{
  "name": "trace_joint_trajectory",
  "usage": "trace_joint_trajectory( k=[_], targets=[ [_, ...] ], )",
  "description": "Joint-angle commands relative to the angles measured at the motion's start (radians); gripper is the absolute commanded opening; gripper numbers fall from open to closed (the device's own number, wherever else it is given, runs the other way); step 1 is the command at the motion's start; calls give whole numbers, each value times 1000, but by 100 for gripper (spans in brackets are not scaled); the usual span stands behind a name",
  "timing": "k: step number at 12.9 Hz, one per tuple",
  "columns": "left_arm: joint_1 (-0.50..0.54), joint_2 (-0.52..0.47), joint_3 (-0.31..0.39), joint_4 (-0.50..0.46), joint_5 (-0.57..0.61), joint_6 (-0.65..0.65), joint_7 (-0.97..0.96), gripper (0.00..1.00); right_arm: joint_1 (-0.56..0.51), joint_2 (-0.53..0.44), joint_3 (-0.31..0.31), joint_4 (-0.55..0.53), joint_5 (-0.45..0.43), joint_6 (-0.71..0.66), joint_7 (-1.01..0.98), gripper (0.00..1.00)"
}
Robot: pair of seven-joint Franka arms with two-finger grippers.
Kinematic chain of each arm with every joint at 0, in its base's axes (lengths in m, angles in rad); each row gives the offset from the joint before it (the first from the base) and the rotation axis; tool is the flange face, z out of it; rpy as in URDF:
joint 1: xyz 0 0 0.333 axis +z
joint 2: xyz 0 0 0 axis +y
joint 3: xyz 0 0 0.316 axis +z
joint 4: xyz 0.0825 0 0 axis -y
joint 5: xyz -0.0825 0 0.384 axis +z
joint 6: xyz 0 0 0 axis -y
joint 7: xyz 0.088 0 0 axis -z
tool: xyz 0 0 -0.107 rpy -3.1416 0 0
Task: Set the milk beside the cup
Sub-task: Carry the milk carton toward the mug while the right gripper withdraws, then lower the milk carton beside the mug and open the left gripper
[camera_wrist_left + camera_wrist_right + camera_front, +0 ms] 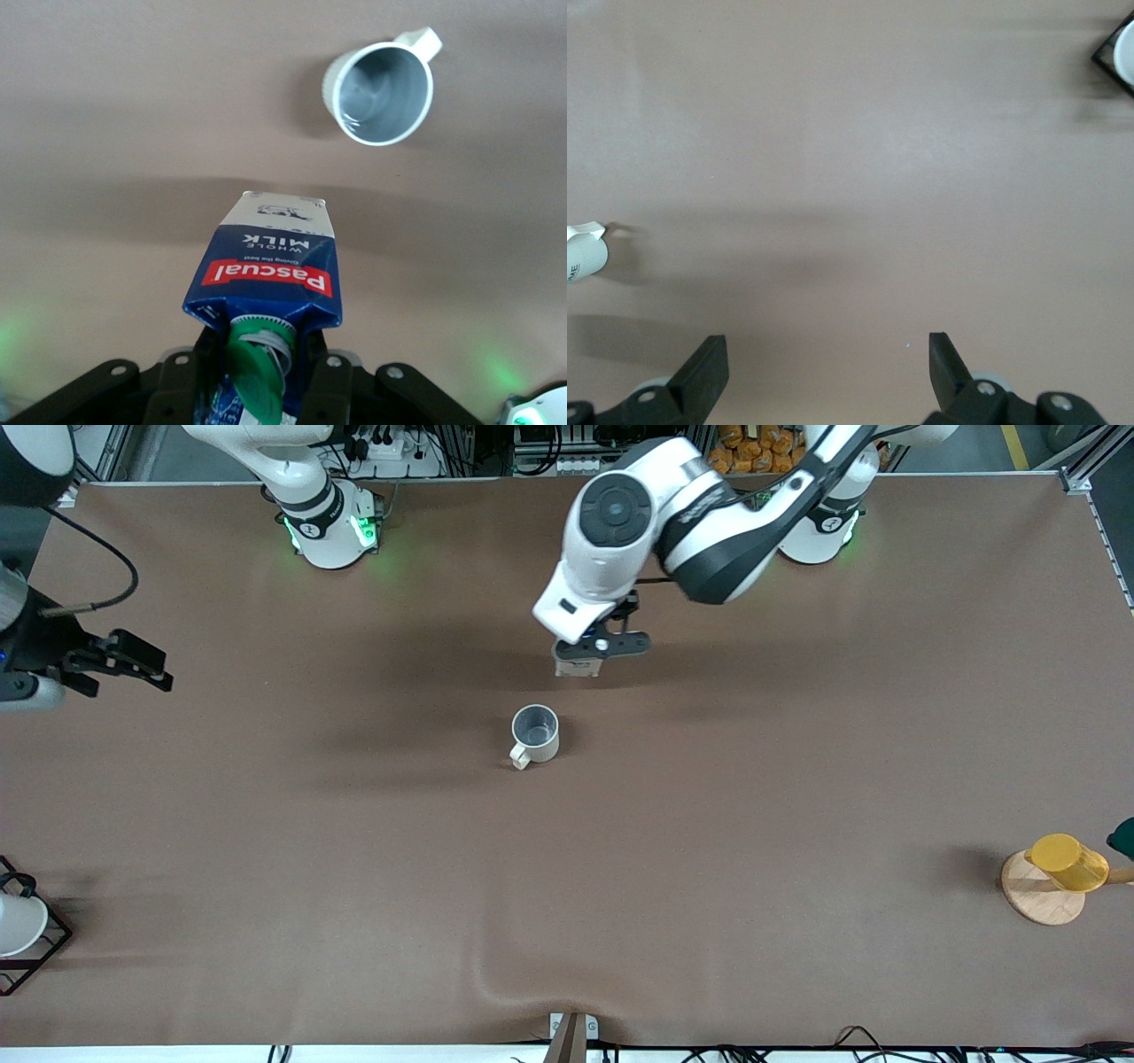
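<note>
Overhead, the left claw [592, 657] is seen above the brown counter [709, 797], over a spot farther from the front camera than the cup [535, 735]. The milk [576, 667] is glimpsed beneath it, mostly covered by the arm. The cup stands upright near the counter's middle, its handle turned toward the camera. The right claw [133, 662] is held over the right arm's end of the counter, where that arm waits. A yellow cup [1069, 862] rests on a round wooden stand [1036, 895] at the left arm's end.

In the left wrist view, the left claw [257, 376] is clamped on the milk [266, 266] at its capped top; the cup [379, 92] is well apart from it.

In the right wrist view, the right claw [828, 372] is spread wide over bare counter [859, 133].
</note>
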Motion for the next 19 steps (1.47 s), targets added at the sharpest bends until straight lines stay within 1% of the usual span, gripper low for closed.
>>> trace_joint_trajectory(
  k=[1,3,5,6,9,15,17,19],
  targets=[
    [-61,127,16,130,50,-19,-36,18,-12,-15,7,25,-22,-28,-9,100],
    [-132,182,66,176,95,-10,-25,22,-20,-15,8,67,-22,-62,3,100],
    [-199,186,136,185,98,3,-8,22,-37,-14,10,75,-23,-64,-11,100],
    [-215,186,149,187,98,23,1,22,-41,-14,10,75,-28,-64,-16,100],
    [-226,200,154,187,99,77,4,22,-43,-15,7,75,-28,-71,-13,100],
    [-241,230,171,182,110,96,16,24,-66,-12,2,106,-8,-61,-13,100],
    [-246,230,175,181,158,99,4,25,-64,-11,4,109,-7,-67,-11,100],
    [-246,230,175,182,158,99,4,26,-58,-6,5,109,-7,-67,-11,100]
  ],
)
